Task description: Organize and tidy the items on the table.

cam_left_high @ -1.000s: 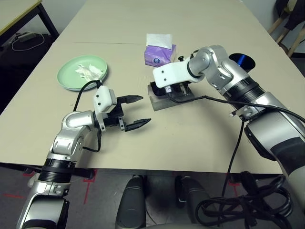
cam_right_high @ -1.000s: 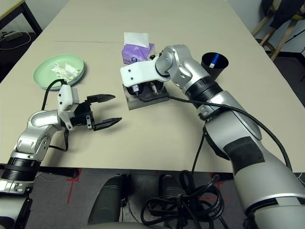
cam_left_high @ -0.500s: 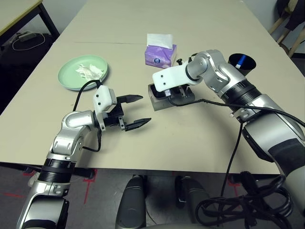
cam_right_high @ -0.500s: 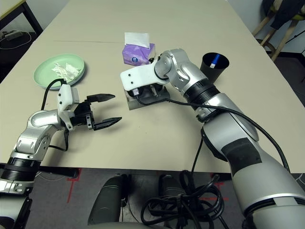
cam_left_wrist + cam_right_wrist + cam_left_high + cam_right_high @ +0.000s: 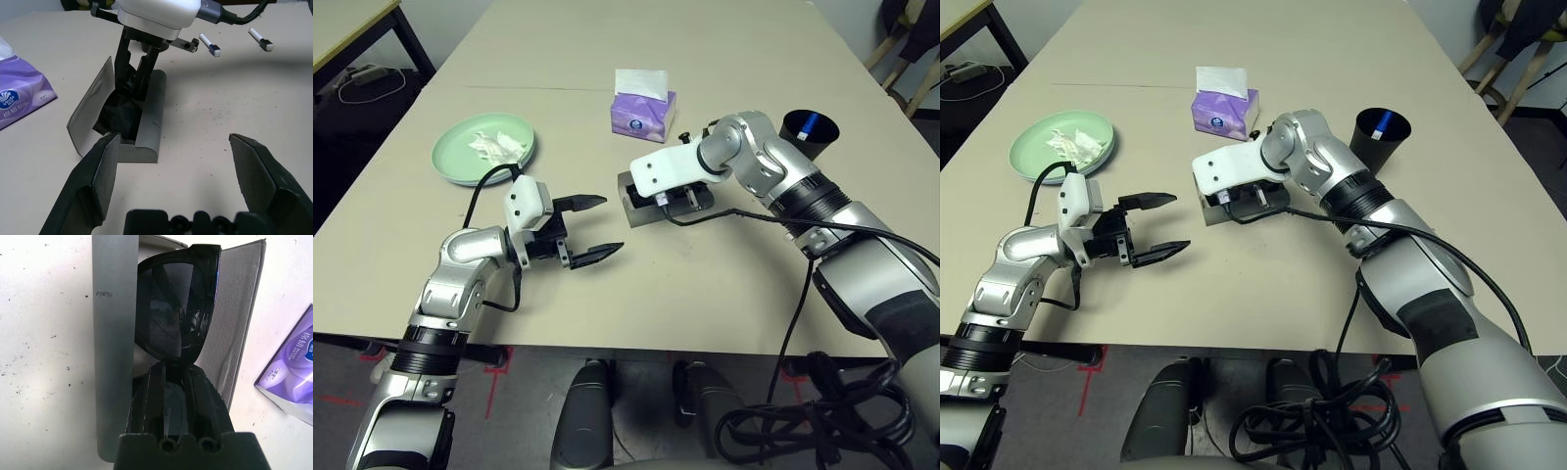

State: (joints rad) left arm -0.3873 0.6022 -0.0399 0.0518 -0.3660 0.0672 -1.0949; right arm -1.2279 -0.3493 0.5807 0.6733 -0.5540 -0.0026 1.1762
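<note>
Sunglasses [image 5: 176,308] partly hidden inside grey case [image 5: 110,333].

I'm seeing a purple tissue box [image 5: 642,112] sitting toward the far middle of the tabletop, a white tissue [image 5: 640,82] sticking up out of its top. A smaller black-legged table [image 5: 357,27] is standing off the far left corner, with a white cable and adapter [image 5: 364,78] lying on the dark floor under it. Wooden chair legs [image 5: 898,54] are showing past the far right edge. Red tape marks [image 5: 489,377] are lying on the floor below the near edge.
</note>
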